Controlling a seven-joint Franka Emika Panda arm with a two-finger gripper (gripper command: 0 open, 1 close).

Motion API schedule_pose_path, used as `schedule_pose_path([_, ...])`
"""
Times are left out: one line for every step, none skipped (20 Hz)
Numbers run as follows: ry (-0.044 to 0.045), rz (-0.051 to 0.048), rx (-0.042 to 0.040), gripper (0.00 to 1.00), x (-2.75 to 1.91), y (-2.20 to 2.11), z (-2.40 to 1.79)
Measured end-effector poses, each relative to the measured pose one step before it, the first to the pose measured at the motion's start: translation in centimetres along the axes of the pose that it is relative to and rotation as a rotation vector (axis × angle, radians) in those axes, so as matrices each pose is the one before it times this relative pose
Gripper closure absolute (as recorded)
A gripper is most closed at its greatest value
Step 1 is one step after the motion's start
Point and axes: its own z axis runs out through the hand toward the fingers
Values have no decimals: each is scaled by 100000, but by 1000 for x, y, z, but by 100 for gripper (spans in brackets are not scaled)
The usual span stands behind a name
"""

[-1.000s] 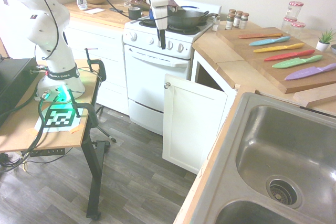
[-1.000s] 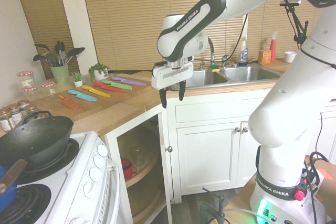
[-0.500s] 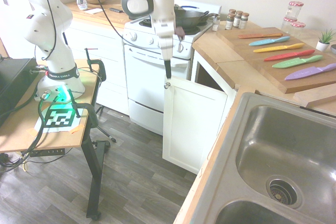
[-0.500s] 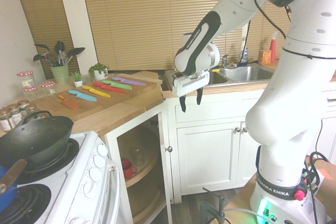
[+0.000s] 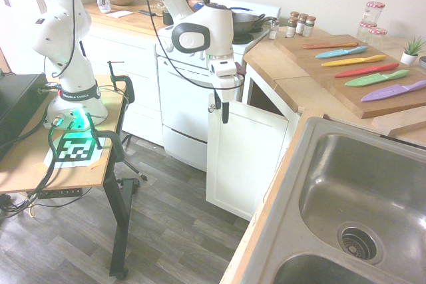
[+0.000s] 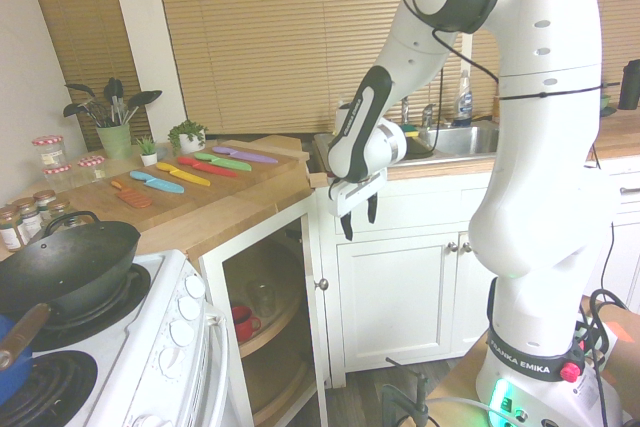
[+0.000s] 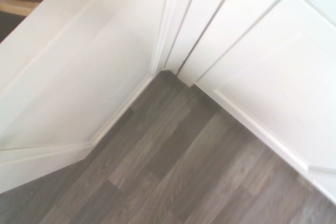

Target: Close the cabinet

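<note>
White cabinet (image 5: 243,154) door wide open, nothing closed yet; gripper (image 5: 223,112), fingers apart & empty, hangs by its knob (image 5: 212,108), push left.

The cabinet (image 6: 262,332) stands open, its door (image 6: 316,337) swung out edge-on, with a red cup (image 6: 240,323) (on an inner shelf) in sight. The gripper (image 6: 360,218) hangs beside the door, jaws apart and pointing down, in front of the wooden counter (image 6: 225,215).

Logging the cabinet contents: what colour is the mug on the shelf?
Red mug, clearest in the second exterior view.
</note>
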Motion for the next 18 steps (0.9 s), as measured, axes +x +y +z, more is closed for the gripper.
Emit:
schedule_pose_path([99, -1762, 24, 0, 140, -432, 432])
schedule_pose_path([275, -1467, 183, 0, 223, -500, 326])
schedule_pose_path([159, -1076, 197, 0, 253, -591, 284])
schedule_pose_path([187, -717, 228, 0, 339, -632, 216])
schedule_pose_path([328, -850, 44, 0, 334, -620, 201])
schedule_pose_path([466, -875, -127, 0, 341, -566, 167])
schedule_pose_path([518, -970, -521, 0, 382, -459, 185])
schedule_pose_path([521, -776, -905, 0, 428, -394, 190])
schedule_pose_path([140, -206, -799, 0, 455, -364, 224])
schedule_pose_path([104, -110, -641, 0, 410, -332, 289])
schedule_pose_path([-255, -153, -702, 0, 261, -338, 458])
schedule_pose_path([-449, -49, -787, 0, 137, -311, 604])
schedule_pose_path([-659, -209, -908, 0, -28, -271, 764])
schedule_pose_path([-695, -272, -899, 0, -46, -287, 822])
schedule_pose_path([-599, -311, -760, 0, -73, -334, 791])
schedule_pose_path([-264, -428, -482, 0, -32, -339, 584])
schedule_pose_path([-54, -406, -177, 0, -3, -318, 379])
schedule_pose_path([265, -275, 192, 100, 2, -269, 150])
